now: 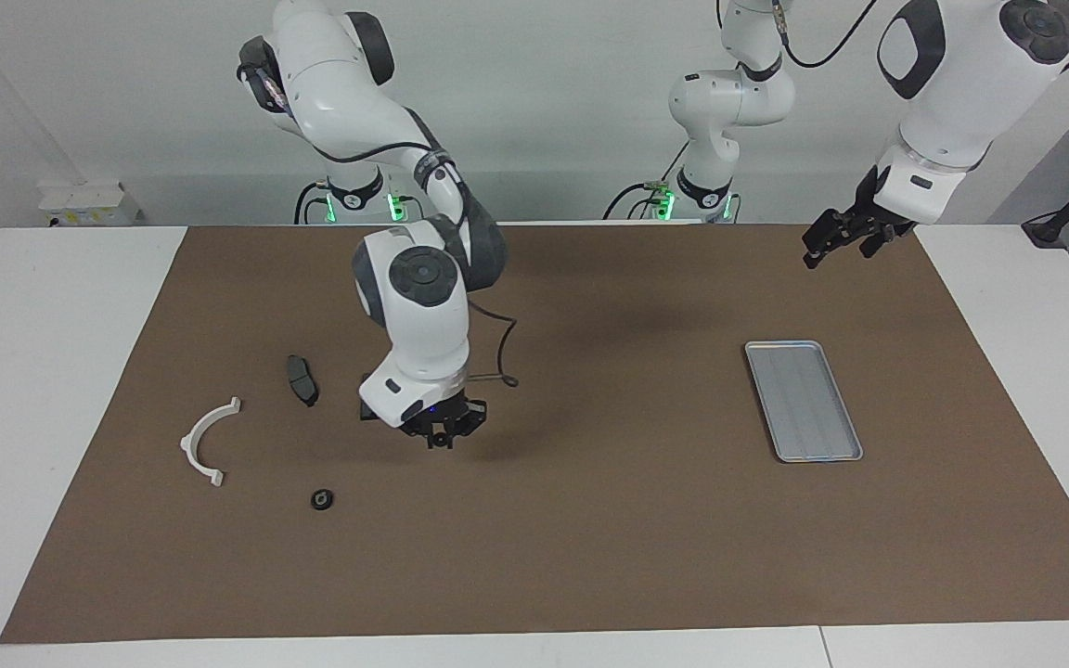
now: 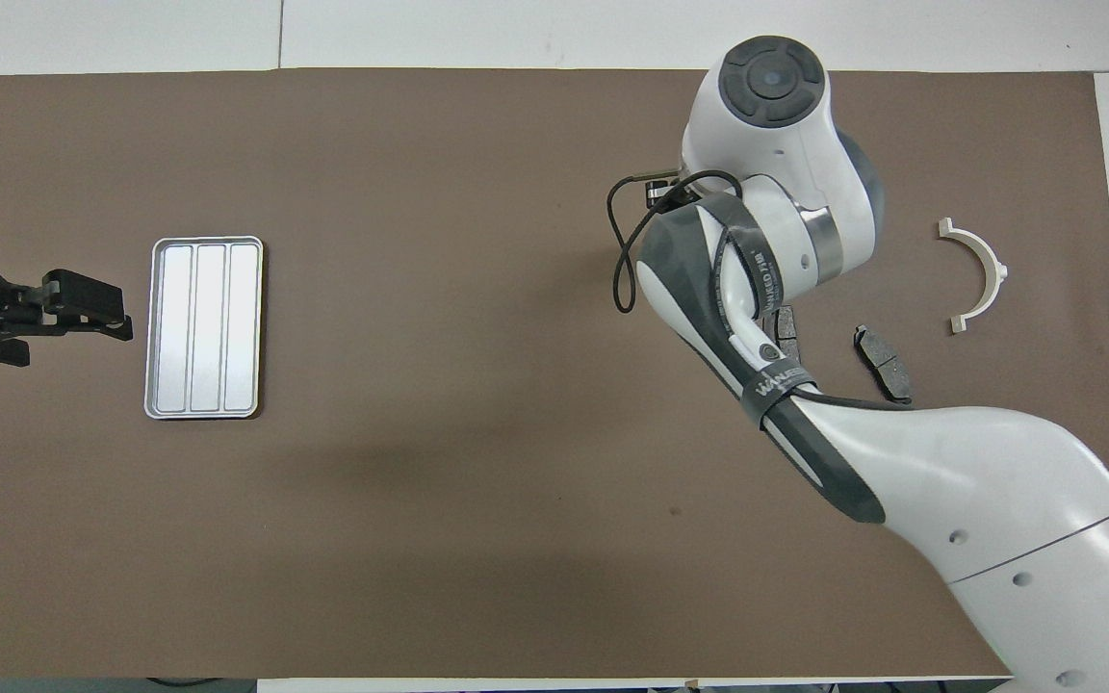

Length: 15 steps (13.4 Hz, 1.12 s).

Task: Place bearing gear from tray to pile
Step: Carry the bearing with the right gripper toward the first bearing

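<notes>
"VANJEED" on right arm's strap (image 2: 774, 377)
</notes>
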Motion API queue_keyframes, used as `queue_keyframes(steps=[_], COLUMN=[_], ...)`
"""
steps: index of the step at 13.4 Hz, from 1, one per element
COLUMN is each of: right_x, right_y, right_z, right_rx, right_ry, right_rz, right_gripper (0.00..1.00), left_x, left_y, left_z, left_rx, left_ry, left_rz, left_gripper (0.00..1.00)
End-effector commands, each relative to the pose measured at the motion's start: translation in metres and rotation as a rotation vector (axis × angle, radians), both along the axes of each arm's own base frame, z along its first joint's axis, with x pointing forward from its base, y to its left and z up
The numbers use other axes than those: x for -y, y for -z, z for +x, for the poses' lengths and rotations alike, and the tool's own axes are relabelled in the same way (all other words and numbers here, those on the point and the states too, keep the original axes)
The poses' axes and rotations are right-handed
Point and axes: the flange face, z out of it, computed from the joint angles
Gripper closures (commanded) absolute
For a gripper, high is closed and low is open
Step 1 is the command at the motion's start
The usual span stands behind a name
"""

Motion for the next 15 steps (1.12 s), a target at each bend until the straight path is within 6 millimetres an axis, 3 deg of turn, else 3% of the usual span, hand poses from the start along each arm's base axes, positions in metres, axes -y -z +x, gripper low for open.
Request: queue_keyframes(steps=[1, 5, 10, 14, 15], right_x=[0.045, 0.078, 0.076, 0.072, 0.071], right_y=[0.031, 0.062, 0.091, 0.092, 0.091], right_z=[-0.005, 0.001, -0.008, -0.009, -0.009], right_rx=[0.025, 0.053, 0.096, 0.092, 0.093], right_ry=[-0.092, -0.111, -0.116, -0.115, -0.112], right_rz=[0.028, 0.037, 0.057, 0.058, 0.059], right_gripper=[1.00, 1.00, 1.00, 1.00, 0.43], left_x=[0.000, 0.000, 0.000, 0.000, 0.000], left_y=[-0.006, -0.006, -0.007, -0.007, -0.007], left_z=[-0.003, -0.003, -0.004, -0.004, -0.004], left_rx=[0.002, 0.002, 0.004, 0.004, 0.004], left_ry=[0.006, 0.004, 0.006, 0.004, 0.004], left_rz=[-0.012, -0.012, -0.012, -0.012, -0.012], left_gripper=[0.00, 0.00, 0.00, 0.00, 0.00])
